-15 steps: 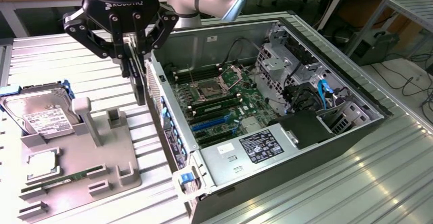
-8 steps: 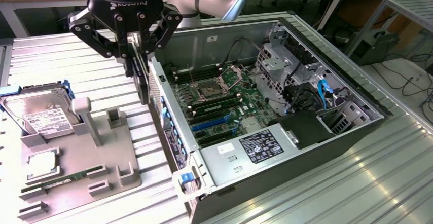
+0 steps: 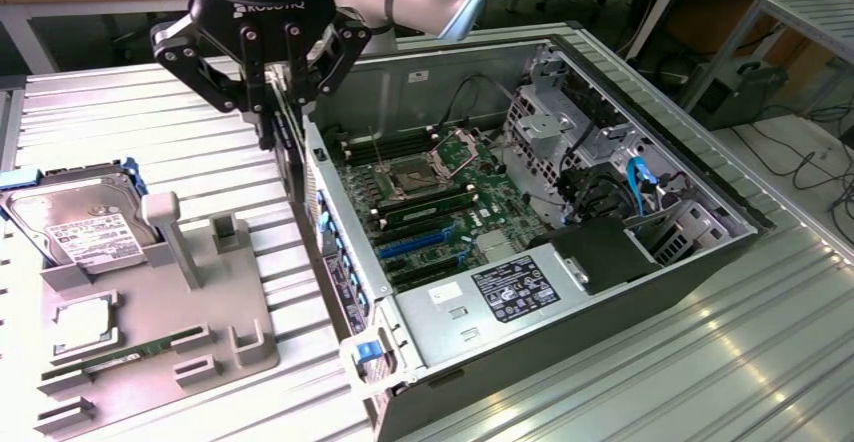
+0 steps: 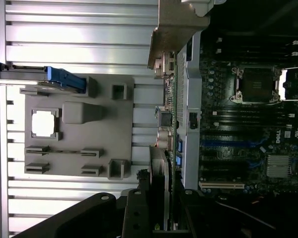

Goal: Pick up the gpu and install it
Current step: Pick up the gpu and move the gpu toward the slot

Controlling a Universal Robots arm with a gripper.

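I hold the gpu [image 3: 271,134] edge-on and upright, so it shows as a thin dark strip below my gripper [image 3: 278,110], which is shut on its upper part. It hangs just over the open computer case's near wall [image 3: 310,177], at the exterior view's left of the motherboard [image 3: 441,202]. In the wrist view the gpu [image 4: 170,129] is a thin green edge with connectors, ending in its silver bracket [image 4: 179,25], running along the case wall beside the motherboard [image 4: 248,139]. The gripper [image 4: 161,213] body is dark there. Blue expansion slots [image 3: 416,242] lie open on the board.
A grey holder tray [image 3: 147,332] lies at the exterior view's left with a silver hard drive [image 3: 74,222], a processor chip [image 3: 80,322] and a memory stick [image 3: 127,352]. Cables and drive bays [image 3: 627,182] crowd the case's far side. Ribbed metal table all around.
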